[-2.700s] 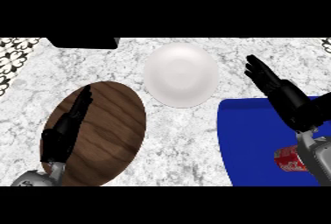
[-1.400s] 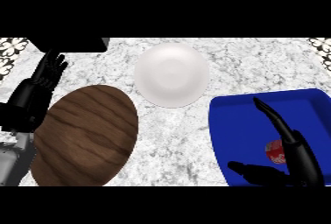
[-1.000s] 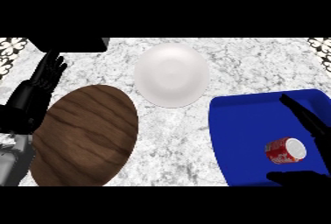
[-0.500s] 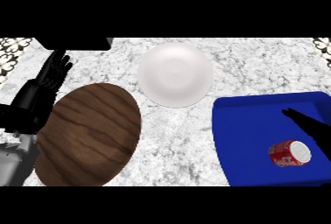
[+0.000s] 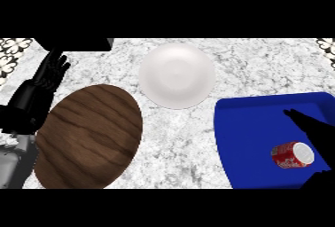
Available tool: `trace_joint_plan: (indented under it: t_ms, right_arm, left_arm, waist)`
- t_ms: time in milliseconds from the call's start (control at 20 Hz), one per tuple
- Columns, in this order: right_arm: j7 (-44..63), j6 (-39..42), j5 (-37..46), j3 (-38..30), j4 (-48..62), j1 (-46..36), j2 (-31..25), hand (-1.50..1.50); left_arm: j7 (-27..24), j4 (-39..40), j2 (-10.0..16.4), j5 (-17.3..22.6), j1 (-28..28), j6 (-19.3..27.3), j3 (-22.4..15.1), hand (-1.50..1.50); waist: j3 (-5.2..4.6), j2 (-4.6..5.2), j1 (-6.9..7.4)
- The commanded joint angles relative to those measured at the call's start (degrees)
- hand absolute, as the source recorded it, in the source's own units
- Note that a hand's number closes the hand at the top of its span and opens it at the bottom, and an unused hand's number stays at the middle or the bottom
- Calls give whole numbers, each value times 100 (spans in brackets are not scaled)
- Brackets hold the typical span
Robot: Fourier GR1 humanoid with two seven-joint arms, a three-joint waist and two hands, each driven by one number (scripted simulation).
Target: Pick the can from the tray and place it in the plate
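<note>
A red can (image 5: 291, 155) with a white top stands upright in the blue tray (image 5: 252, 137) at the right. My right hand (image 5: 316, 130) is at the tray's right side, its straight fingers reaching over the tray just above and right of the can, the thumb showing dark below it; the fingers are not curled round the can. The white plate (image 5: 177, 75) sits at the top centre of the marble counter. My left hand (image 5: 40, 86) rests open at the left edge, fingers up.
A large oval wooden board (image 5: 88, 135) lies at the left, beside my left forearm. A dark object (image 5: 75, 43) sits at the top left edge. Bare marble counter shows between the board, the plate and the tray.
My right hand has drawn back toward the right edge, uncovering the can. The view has shifted slightly. The left hand has moved from over the board to the left edge.
</note>
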Motion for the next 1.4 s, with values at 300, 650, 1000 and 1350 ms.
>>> trace_joint_plan:
  t_ms: [300, 650, 1000, 1350]
  right_arm:
    - [-278, 350, 994, -120, 918, 251, 792, -150]
    - [-965, 901, 1119, -409, 1599, 150, 1082, -150]
    - [-1536, 652, 1940, -625, 2005, 630, 1378, -150]
    - [-1993, -204, 2751, -390, 2131, 215, 1826, 150]
  left_arm:
    - [-125, 189, -190, -192, 50, -372, 315, 0]
    - [117, -73, -446, -374, 53, -289, 423, 0]
    - [61, -199, -555, -534, 246, -553, 534, 0]
    - [187, 32, -580, -652, -160, -535, 574, 0]
  waist:
    - [3, -2, -27]
    - [3, -1, -9]
    - [3, -5, -23]
    - [6, -1, -29]
